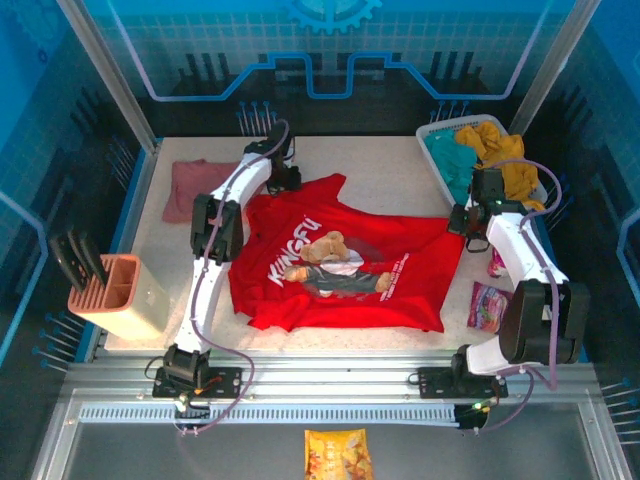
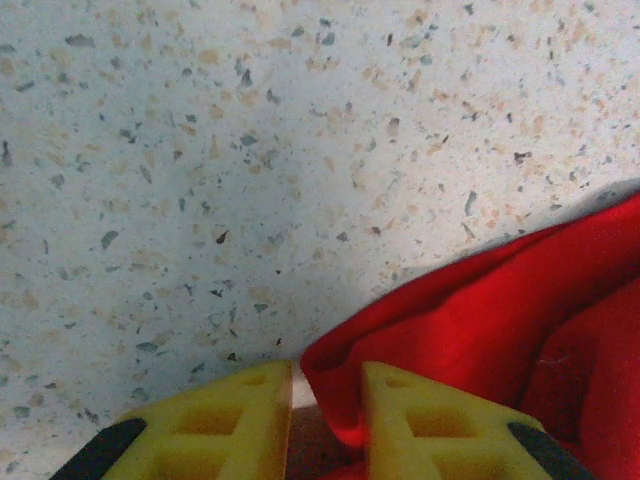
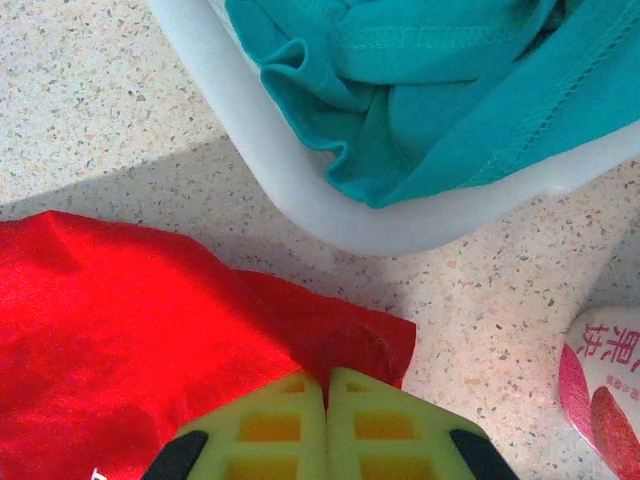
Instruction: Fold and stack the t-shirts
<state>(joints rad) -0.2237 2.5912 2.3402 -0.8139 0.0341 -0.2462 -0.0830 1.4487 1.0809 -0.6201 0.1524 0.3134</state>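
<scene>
The red t-shirt (image 1: 340, 270) lies spread out in the middle of the table, bear print and white lettering facing up. My left gripper (image 1: 285, 180) is at its far left corner. In the left wrist view the yellow fingers (image 2: 230, 420) stand a little apart around a raised fold of the red cloth (image 2: 480, 320), which rests against the right finger with a sliver of gap on the left. My right gripper (image 3: 327, 385) is shut on the shirt's far right corner (image 3: 130, 320). The dusty-pink t-shirt (image 1: 195, 185) lies folded flat at the far left.
A white basket (image 1: 430, 132) at the far right holds teal cloth (image 3: 420, 90) and mustard cloth (image 1: 500, 155); its rim (image 3: 300, 190) is close to my right gripper. A pink snack packet (image 1: 488, 305) lies right of the shirt. An orange holder (image 1: 120, 295) stands at the near left.
</scene>
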